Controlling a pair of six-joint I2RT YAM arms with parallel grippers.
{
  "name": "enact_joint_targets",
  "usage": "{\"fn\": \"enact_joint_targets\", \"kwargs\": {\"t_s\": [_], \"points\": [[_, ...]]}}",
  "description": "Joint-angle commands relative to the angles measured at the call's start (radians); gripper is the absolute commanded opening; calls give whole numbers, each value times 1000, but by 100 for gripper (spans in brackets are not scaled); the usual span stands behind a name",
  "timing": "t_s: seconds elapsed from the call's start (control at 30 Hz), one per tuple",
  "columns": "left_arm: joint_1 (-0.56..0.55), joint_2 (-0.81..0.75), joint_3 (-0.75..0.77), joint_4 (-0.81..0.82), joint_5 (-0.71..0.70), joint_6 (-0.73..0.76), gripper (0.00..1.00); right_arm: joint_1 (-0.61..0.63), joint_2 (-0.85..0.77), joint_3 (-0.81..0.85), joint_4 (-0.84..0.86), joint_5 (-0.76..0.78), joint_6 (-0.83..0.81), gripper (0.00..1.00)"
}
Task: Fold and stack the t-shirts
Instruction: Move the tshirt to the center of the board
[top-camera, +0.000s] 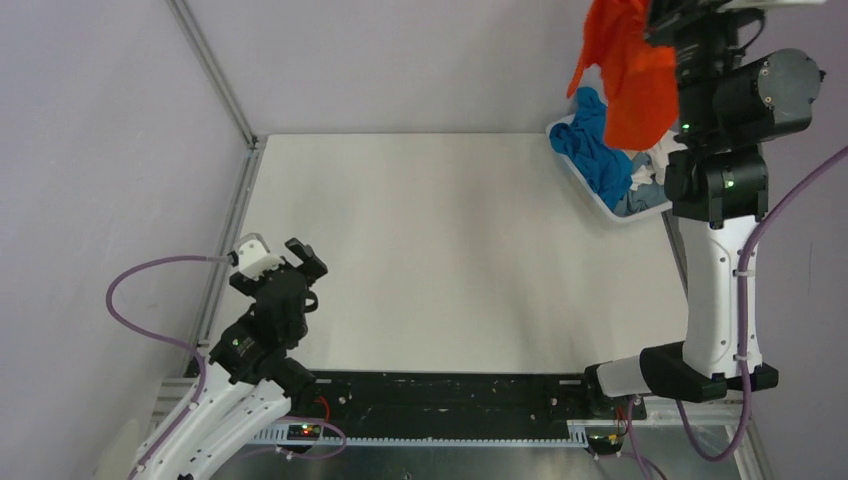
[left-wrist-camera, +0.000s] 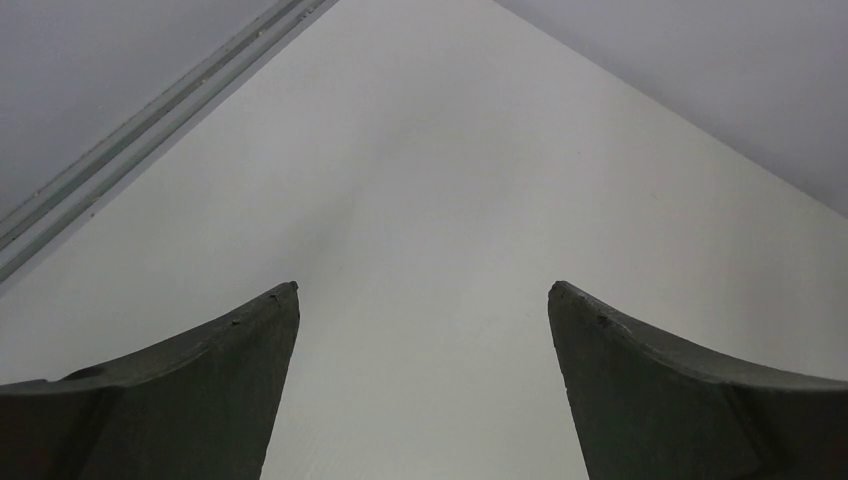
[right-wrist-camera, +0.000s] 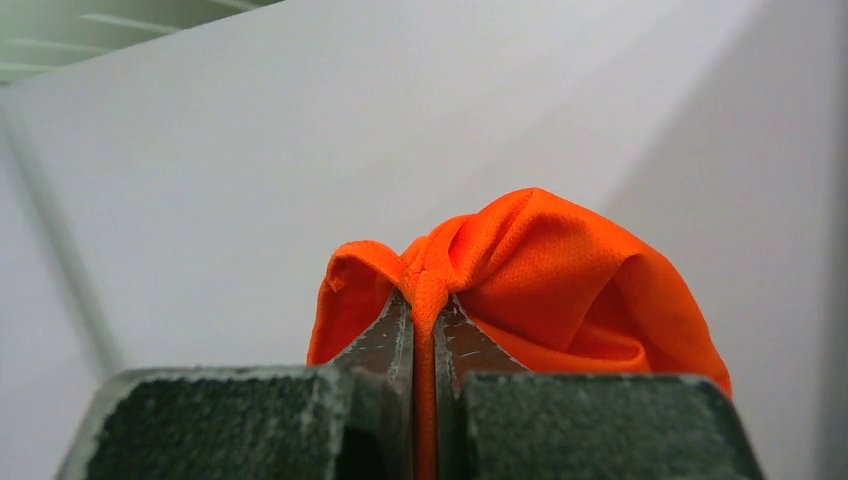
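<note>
Holding the orange shirt high above the basket, the right gripper clamps a bunched fold between its jaws. A blue shirt lies heaped in the basket below. Well away from the basket, the left gripper hangs spread wide and empty over the table. A good next move likely carries the shirt off the basket to bare tabletop, where the left can catch a hanging edge.

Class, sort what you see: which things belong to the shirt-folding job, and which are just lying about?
Job: orange shirt, pinched in the right gripper; blue shirt and grey shirt, both in the basket.
Just there: basket, table, purple cable.
</note>
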Motion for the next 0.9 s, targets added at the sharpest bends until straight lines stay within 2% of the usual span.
{"fn": "enact_joint_targets", "kwargs": {"t_s": [0.0, 0.13, 0.3, 0.37, 0.4, 0.43, 0.47, 0.5, 0.57, 0.63, 0.7, 0.73, 0.77, 0.8, 0.83, 0.87], "points": [[-1, -5, 29, 30, 38, -13, 98, 187, 15, 61, -40, -73, -36, 0], [-2, -47, 40, 29, 105, -36, 98, 351, -13, -55, -66, -108, -11, 0], [-2, -126, 17, 28, 192, -49, 98, 547, -69, -241, -191, -91, -29, 0], [-2, -167, -7, 27, 229, -60, 98, 592, -142, -402, -195, -75, -23, 0], [-2, -192, -15, 27, 256, -66, 98, 602, -162, -535, -165, -52, -8, 0], [-1, -217, -33, 26, 268, -68, 98, 610, -202, -613, -144, -46, 30, 0], [-2, -227, -40, 24, 296, -72, 98, 610, -214, -761, -105, -38, 52, 0], [-2, -246, -57, 19, 308, -74, 98, 611, -226, -823, -97, -29, 96, 0], [-2, -264, -86, 12, 350, -90, 98, 614, -200, -1009, -105, -14, 158, 0], [-2, -260, -126, 11, 391, -126, 98, 619, -136, -1099, -118, -19, 183, 0], [-2, -223, -161, 13, 439, -174, 98, 623, -49, -1118, -180, -41, 186, 14], [-2, -202, -168, 15, 472, -200, 98, 626, -26, -1117, -240, -29, 198, 26], [-2, -146, -173, 16, 489, -207, 98, 627, 3, -1119, -264, -8, 222, 30], [-2, -115, -170, 25, 523, -215, 98, 632, 8, -1119, -303, 45, 243, 39], [-2, -41, -167, 31, 539, -215, 98, 635, 1, -1121, -317, 70, 254, 57], [-2, 1, -153, 43, 568, -210, 98, 641, -13, -1123, -335, 111, 272, 65]]}}
